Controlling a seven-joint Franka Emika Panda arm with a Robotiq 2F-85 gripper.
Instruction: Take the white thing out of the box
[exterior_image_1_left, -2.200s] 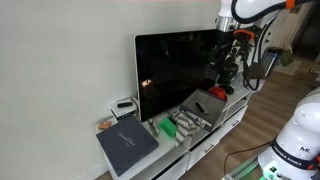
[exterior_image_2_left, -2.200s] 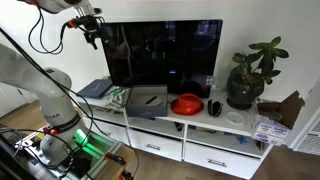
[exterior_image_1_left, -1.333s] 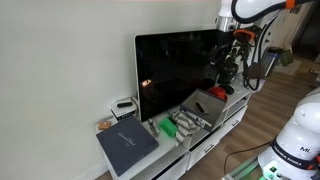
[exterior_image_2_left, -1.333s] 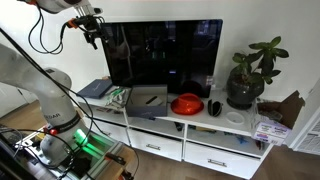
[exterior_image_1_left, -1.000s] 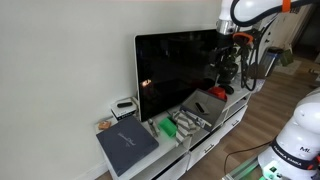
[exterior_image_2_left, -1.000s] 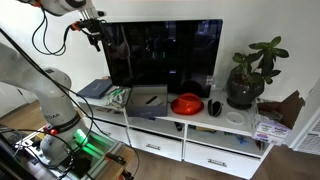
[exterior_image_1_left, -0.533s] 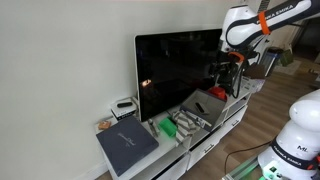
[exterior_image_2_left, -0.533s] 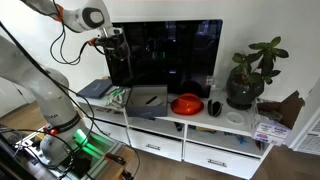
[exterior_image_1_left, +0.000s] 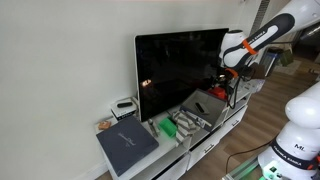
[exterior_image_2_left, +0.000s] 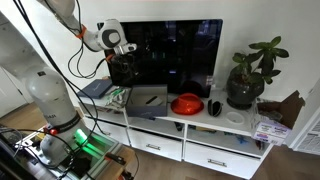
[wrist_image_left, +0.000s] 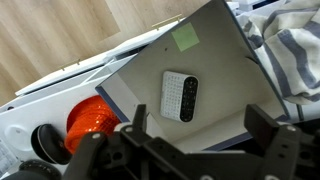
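Two fingers (wrist_image_left: 136, 128) of the claw (wrist_image_left: 198, 128) stand wide apart in the wrist view, holding nothing, with the white thing (wrist_image_left: 181, 96) framed between and just beyond them. It is a small rounded slab with rows of dots. It lies flat near the middle of the broad grey panel of the box (wrist_image_left: 225, 70), below a green note (wrist_image_left: 185, 38). The box sits on the worktop (exterior_image_2_left: 205, 119) in front of the TV (exterior_image_2_left: 170, 45), between a red hat (wrist_image_left: 88, 120) and a striped cloth (wrist_image_left: 290, 50).

You look to be on the approach, with the descent and the grasp not yet done. The slab is thin and lies flush, so come straight down, centred on it. Your fingers line up to close across its narrow width, which seems the better hold. Let the tips reach the panel before you close, or they may skate over the top. Close slowly, then lift vertically so the slab clears the note and the panel edges.

Some things you cannot read from here. The wrist view gives little sense of the claw's height above the panel. In both exterior views the claw (exterior_image_2_left: 124, 68) is dark against the dark screen, and the white thing is small but can be made out. The panel is the floor of the box, as its walls show.
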